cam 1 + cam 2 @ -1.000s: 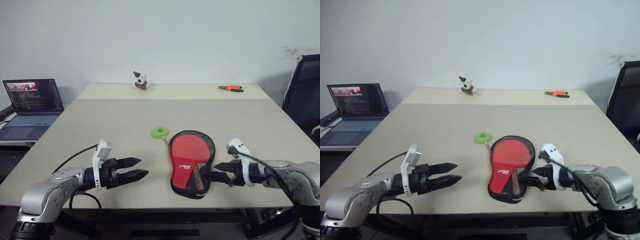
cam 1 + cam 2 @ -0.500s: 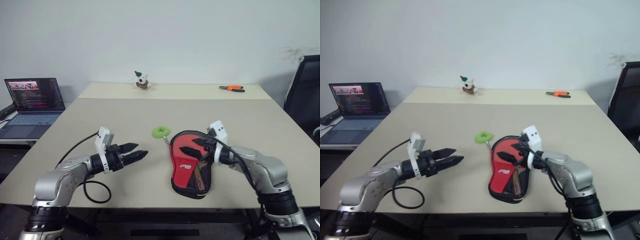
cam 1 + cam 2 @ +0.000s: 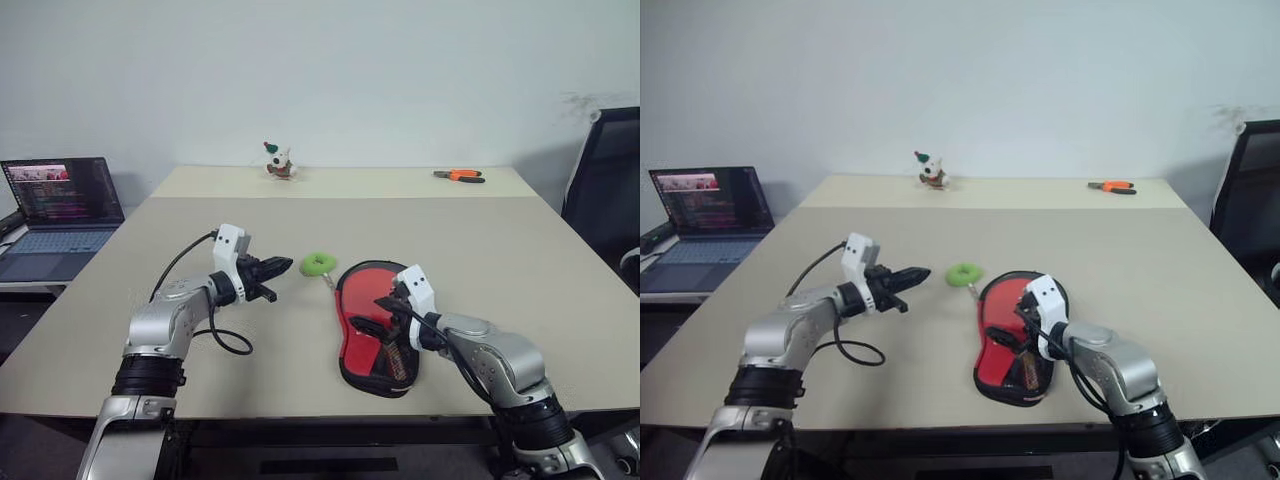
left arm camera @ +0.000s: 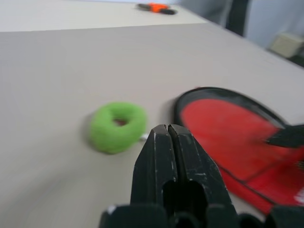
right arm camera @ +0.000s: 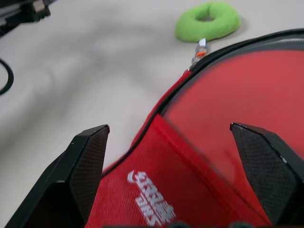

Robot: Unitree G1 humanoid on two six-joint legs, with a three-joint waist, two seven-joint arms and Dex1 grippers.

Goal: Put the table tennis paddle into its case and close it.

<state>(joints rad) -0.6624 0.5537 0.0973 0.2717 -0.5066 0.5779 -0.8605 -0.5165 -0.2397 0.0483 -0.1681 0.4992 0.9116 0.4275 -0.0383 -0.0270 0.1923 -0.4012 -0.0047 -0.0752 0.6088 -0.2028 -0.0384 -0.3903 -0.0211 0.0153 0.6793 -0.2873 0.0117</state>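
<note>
The case (image 3: pixel 352 360), a black pouch with a red mesh panel, lies open on the table in front of me. The table tennis paddle (image 3: pixel 368 292) rests inside it, its red face showing and its handle under the mesh. A green ring tag (image 3: pixel 320 264) lies off the case's far end, joined to it by a zipper pull. My right gripper (image 3: pixel 375 313) hovers open just above the case, its fingers (image 5: pixel 88 161) spread over the red panel with white lettering (image 5: pixel 149 194). Left of the tag, my left gripper (image 4: pixel 167 130) is shut on nothing and points at the tag (image 4: pixel 118 126).
An open laptop (image 3: pixel 60 200) sits on a side desk to the left. At the table's far edge stand a small toy figure (image 3: pixel 278 160) and orange pliers (image 3: pixel 460 176). A black chair (image 3: pixel 605 190) stands at the right.
My left gripper has shut and moved forward and right toward the green tag. My right gripper has swung from the case's right side to above it, staying open.
</note>
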